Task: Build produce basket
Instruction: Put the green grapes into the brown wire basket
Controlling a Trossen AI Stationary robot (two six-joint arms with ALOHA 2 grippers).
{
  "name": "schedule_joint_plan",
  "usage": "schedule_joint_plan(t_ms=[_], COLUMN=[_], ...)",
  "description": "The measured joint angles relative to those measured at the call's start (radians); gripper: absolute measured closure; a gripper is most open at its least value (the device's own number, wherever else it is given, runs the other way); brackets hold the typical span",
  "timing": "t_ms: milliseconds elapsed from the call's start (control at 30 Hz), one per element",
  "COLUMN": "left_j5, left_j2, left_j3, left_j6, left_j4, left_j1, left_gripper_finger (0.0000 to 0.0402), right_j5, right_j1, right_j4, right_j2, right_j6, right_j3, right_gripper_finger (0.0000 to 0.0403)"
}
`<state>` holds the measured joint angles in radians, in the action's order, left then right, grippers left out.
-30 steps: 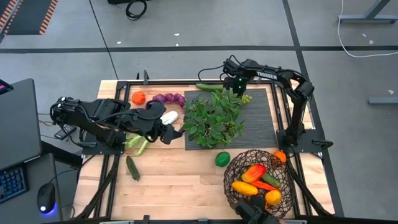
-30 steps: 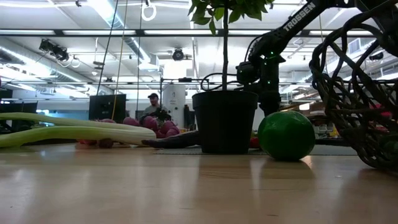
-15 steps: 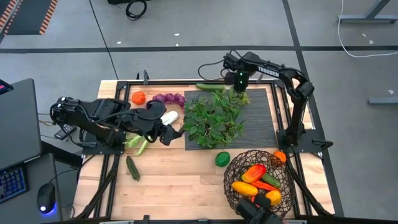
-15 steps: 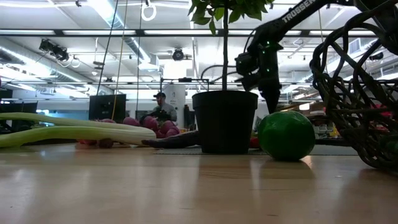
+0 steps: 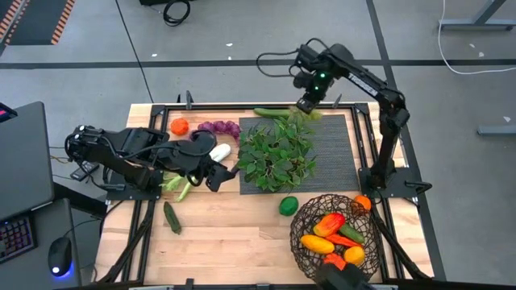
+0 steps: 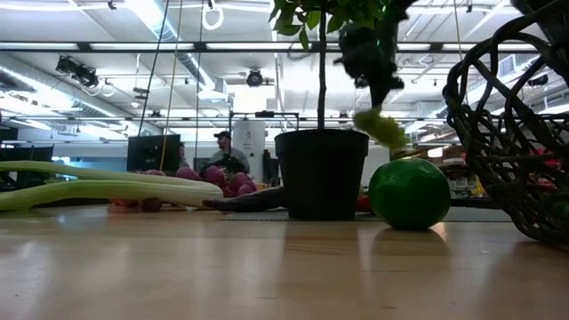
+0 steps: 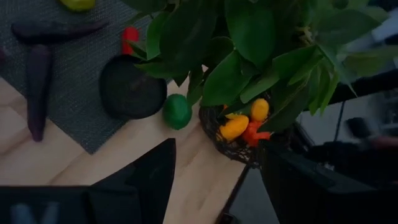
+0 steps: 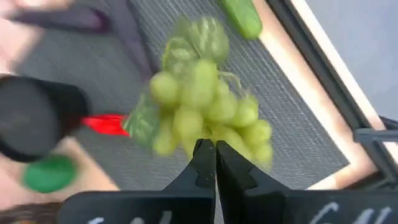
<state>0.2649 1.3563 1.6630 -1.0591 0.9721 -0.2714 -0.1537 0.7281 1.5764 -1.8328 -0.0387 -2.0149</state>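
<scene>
My right gripper (image 5: 307, 103) hangs high over the table's far edge, shut on a bunch of green grapes (image 5: 304, 116) that dangles below it (image 6: 380, 127). The wire basket (image 5: 300, 224) stands at the near right, with orange, red and yellow produce inside. A lime (image 5: 288, 205) rests on the wood beside it. My left gripper (image 5: 216, 177) hovers open at the table's left, above a leek (image 5: 184, 184), with nothing between its fingers (image 7: 155, 180). My right gripper pinches the green grapes at the bunch's upper end (image 8: 208, 138) between its two fingertips. The fingers come from above and point down. The bunch hangs below them, lifted clear of the black mat.
A potted plant (image 5: 278, 153) stands on the black mat (image 5: 339, 157) between the arms. An orange tomato (image 5: 179, 126), purple grapes (image 5: 219, 127) and a long cucumber (image 5: 270, 113) lie along the far edge. A small cucumber (image 5: 172, 217) lies near left, another tomato (image 5: 363, 202) by the basket.
My right gripper has risen from the mat's far edge, staying shut, and has carried the green grapes up with it. The bunch, which lay on the mat, now hangs clear above it.
</scene>
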Motion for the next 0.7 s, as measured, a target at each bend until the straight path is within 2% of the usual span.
schedule_joint_plan(t_ms=[133, 267, 433, 700], left_j5=[0.004, 0.017, 0.020, 0.015], left_j2=[0.000, -0.003, -0.003, -0.003], left_j3=[0.000, 0.000, 0.000, 0.000], left_j6=[0.052, 0.061, 0.072, 0.212], left_j4=[0.035, 0.158, 0.265, 0.266], left_j1=[0.000, 0.019, 0.043, 0.027], left_gripper_finger=[0.0170, 0.0170, 0.0170, 0.0170], right_j5=[-0.003, -0.005, -0.005, -0.001], right_j1=[-0.030, -0.069, -0.175, -0.379], right_j4=[-0.003, -0.004, -0.005, -0.005], right_j2=[0.060, 0.112, 0.148, 0.188], right_j6=[0.122, 0.279, 0.470, 0.740], right_j3=[-0.017, -0.016, 0.000, 0.074], right_gripper_finger=[0.0400, 0.0398, 0.0397, 0.0395])
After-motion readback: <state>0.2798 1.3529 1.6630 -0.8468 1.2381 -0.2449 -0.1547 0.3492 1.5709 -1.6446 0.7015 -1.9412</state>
